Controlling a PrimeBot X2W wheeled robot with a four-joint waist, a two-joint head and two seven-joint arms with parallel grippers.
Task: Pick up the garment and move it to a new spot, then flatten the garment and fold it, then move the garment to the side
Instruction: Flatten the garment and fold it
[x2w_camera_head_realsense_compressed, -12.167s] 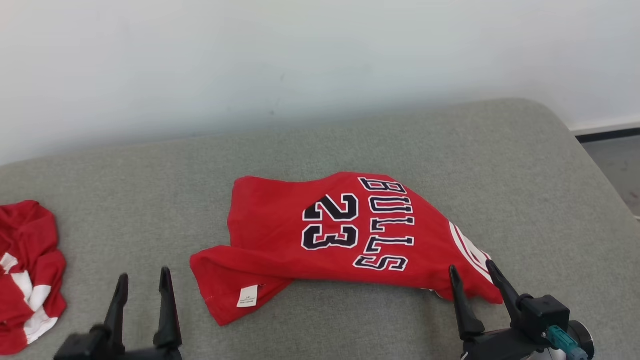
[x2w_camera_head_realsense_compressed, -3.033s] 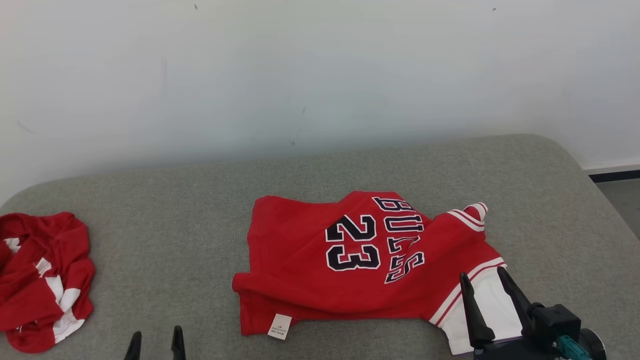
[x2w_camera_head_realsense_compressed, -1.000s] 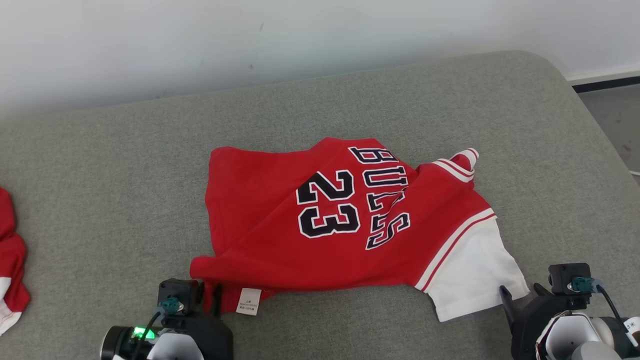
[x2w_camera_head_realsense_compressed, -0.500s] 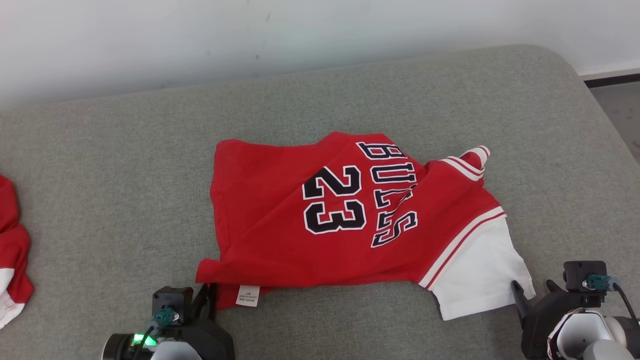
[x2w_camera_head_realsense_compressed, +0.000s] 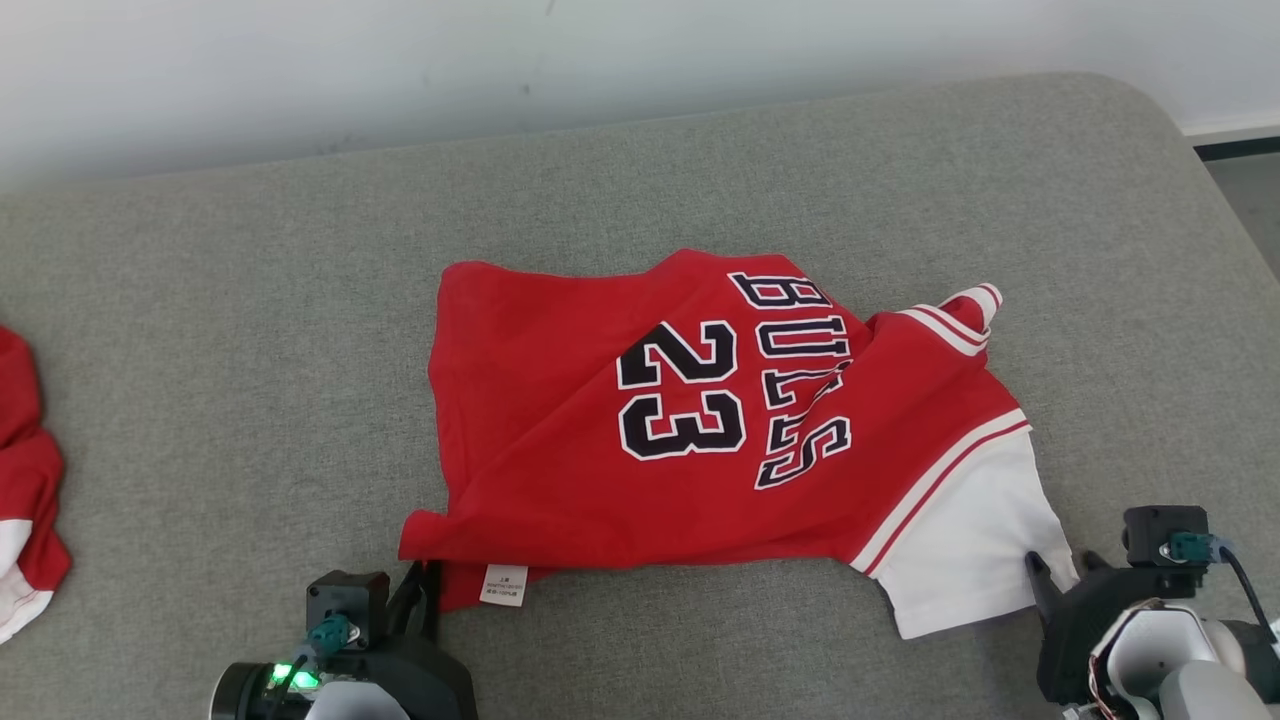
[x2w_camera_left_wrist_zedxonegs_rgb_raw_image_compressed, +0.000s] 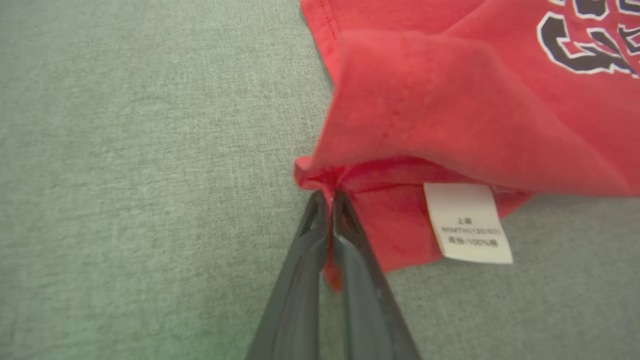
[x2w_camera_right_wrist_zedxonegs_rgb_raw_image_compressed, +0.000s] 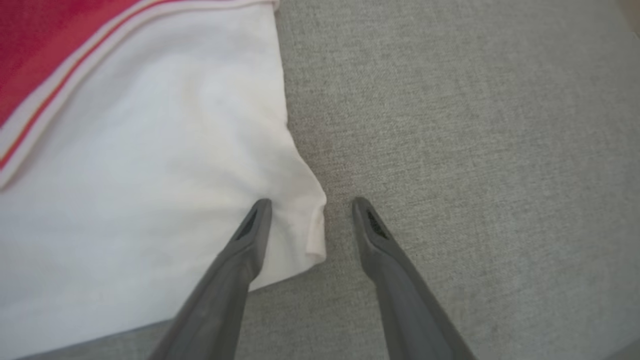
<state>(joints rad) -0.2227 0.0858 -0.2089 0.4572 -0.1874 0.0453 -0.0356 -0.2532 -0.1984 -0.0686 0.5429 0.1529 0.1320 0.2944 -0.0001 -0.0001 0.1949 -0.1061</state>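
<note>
With both fingers (x2w_camera_left_wrist_zedxonegs_rgb_raw_image_compressed: 300, 270) of the left gripper (x2w_camera_left_wrist_zedxonegs_rgb_raw_image_compressed: 327, 196) pressed tight together, pinching the near-left hem corner of the red Bulls jersey (x2w_camera_head_realsense_compressed: 560, 430), with a small strip of red cloth showing between them. Holding this corner just beside the white care label (x2w_camera_left_wrist_zedxonegs_rgb_raw_image_compressed: 467, 222), under a fold of the hem lying over it.

Holding the fingers of the right gripper (x2w_camera_right_wrist_zedxonegs_rgb_raw_image_compressed: 311, 202) well apart around the outer corner of the white sleeve (x2w_camera_right_wrist_zedxonegs_rgb_raw_image_compressed: 150, 150): one tip over the white cloth, the other over the bare grey cushion (x2w_camera_right_wrist_zedxonegs_rgb_raw_image_compressed: 475, 125) (touching the cloth or only hovering above it, cannot tell). Just starting to close on it.

Lying about in the middle of the cushion, print side up, with "23" and "BULLS" turned sideways in the head view. Wrinkling a little around the letters, with a second sleeve, striped at the edge, rising at the far right. Sharing the cushion with another red-and-white garment (x2w_camera_head_realsense_compressed: 25, 500), crumpled at the left edge of the head view and well apart. Backing onto a pale wall (x2w_camera_head_realsense_compressed: 600, 50).
</note>
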